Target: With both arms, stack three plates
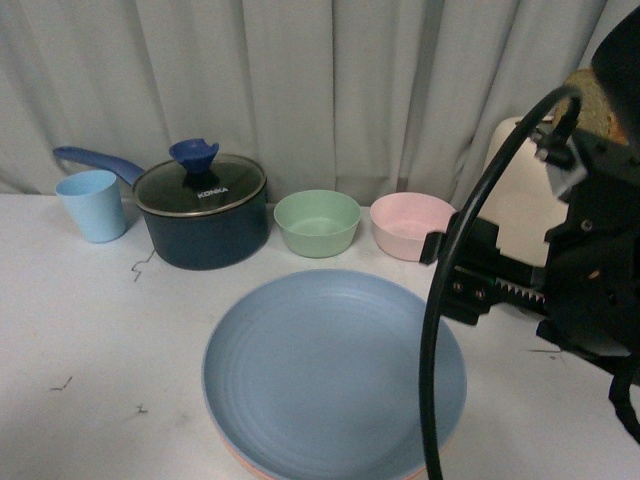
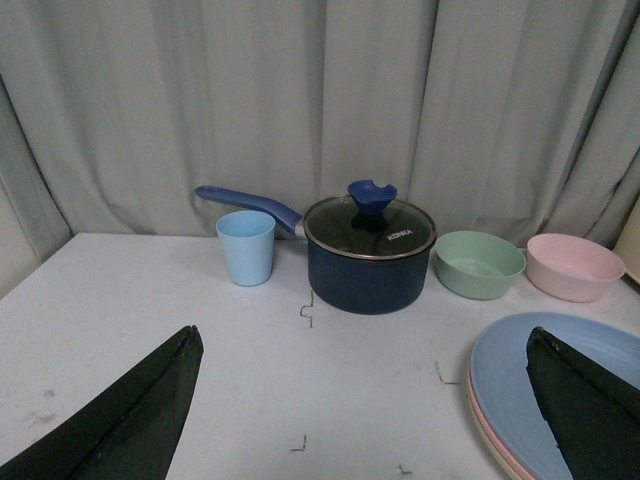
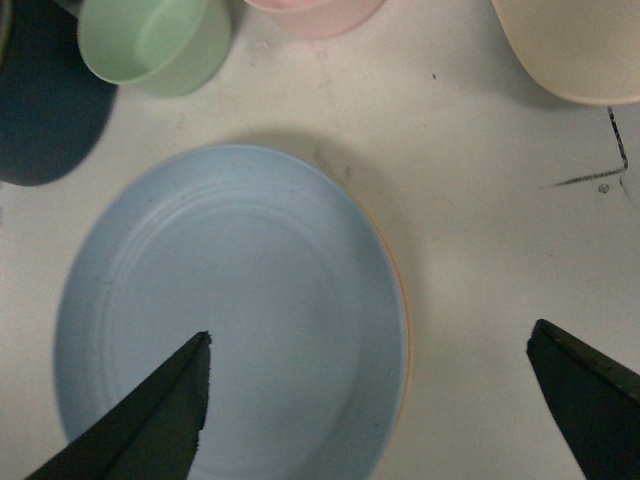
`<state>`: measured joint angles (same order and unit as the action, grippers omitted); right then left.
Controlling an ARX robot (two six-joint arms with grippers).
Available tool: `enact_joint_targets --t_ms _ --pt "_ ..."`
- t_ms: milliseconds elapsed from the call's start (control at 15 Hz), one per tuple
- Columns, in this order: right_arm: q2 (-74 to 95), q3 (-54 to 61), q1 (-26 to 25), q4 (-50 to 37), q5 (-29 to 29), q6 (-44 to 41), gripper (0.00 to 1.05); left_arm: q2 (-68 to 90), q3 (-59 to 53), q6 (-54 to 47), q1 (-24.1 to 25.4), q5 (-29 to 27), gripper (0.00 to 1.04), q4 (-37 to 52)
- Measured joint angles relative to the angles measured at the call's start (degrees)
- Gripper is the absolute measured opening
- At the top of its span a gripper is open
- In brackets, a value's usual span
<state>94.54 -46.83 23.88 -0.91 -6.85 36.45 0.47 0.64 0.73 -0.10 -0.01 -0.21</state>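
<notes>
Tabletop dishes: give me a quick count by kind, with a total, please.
Plates: 2, the light blue plate stacked on a pink plate
Bowls: 2, green bowl and pink bowl
Cups: 1, blue cup
Pots: 1, lidded dark blue pot
Total: 6

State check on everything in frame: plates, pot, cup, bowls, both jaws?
Blue plate: stacked on the pink plate, upright, empty.
Pot: lid on.
Blue cup: upright.
Green bowl: upright, empty.
Pink bowl: upright, empty.
Right gripper: jaws open, holding nothing.
Left gripper: jaws open, holding nothing.
</notes>
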Motion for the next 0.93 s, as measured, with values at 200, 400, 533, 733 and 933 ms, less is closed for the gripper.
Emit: enact_joint_targets --t_ms 200,400,533,733,933 --pt "-9.0 0.1 0.2 1.5 0.9 -0.3 0.98 0.0 0.0 0.0 0.0 0.0 0.98 0.0" --pt "-22.3 1.6 1.2 -3.2 -3.7 -4.6 0.95 0.0 0.0 0.0 0.0 0.0 0.98 0.0" --pt "-33.8 12.8 -2.1 -22.4 -12.7 -20.8 0.71 0.0 0.0 0.0 0.0 -0.1 0.98 0.0" --pt "-53.0 21.4 -10.4 -13.1 -7.1 -33.8 0.33 0.0 0.0 0.0 0.1 0.0 0.98 0.0" --pt "-70.8 29.9 -17.7 -3.8 1.2 -35.9 0.02 0.0 0.0 0.0 0.1 0.0 0.98 0.0"
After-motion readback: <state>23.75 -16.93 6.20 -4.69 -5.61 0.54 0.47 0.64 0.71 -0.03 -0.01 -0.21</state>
